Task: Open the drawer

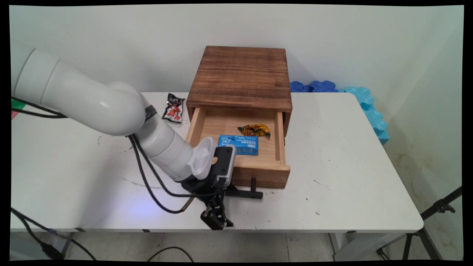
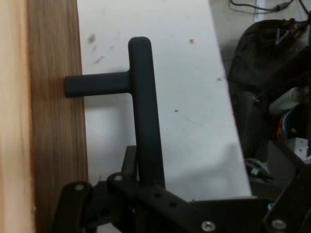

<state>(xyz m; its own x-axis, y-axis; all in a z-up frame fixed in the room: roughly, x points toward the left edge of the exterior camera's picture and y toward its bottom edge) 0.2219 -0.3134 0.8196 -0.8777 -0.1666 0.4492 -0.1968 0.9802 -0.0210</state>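
Overhead, main view: the gripper (image 1: 216,218) hangs low at the white table's (image 1: 332,177) near edge, just in front of the open drawer (image 1: 240,147) of the wooden box (image 1: 242,75).
Drawer contents: blue packet (image 1: 239,144), crumpled gold wrapper (image 1: 255,130).
Open room: bare tabletop right of the drawer.
Left of box: red snack bag (image 1: 173,108).
Hand view: black T-handle (image 2: 143,116) juts from the drawer front, its bar running down into the linkage.
Claw: fully open.

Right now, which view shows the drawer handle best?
The hand view: the black handle fills the frame, with its bar and one post running into the drawer front clearly seen. In the main view the handle is small, low against the drawer front, and partly hidden behind the gripper.
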